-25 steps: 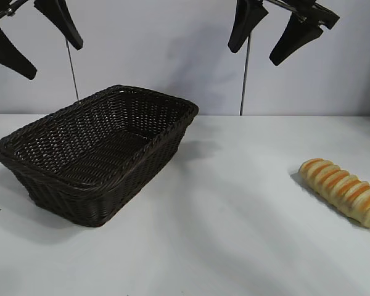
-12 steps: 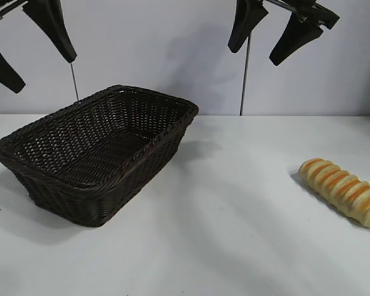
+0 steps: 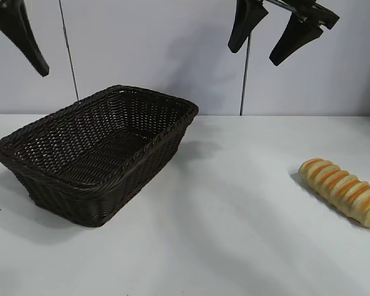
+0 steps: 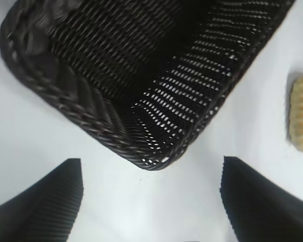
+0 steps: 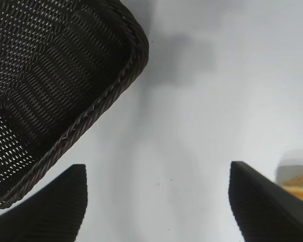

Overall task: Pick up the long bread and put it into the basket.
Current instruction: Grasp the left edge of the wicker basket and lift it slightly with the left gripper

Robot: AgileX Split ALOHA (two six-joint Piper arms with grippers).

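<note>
While the bread lies untouched on the table, well apart from the basket, your right gripper hangs open and empty above; lower it first. Left gripper open too.

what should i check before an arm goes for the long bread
1. Long bread free on the table, nothing on it: ok
2. Basket upright, empty inside, ready to receive: ok
3. Right gripper open, holding nothing: ok
4. Left gripper open, holding nothing: ok
5. Right gripper lined up over the bread: not ok, it hangs high between basket and bread
6. Table between gripper and bread free of obstacles: ok
</note>
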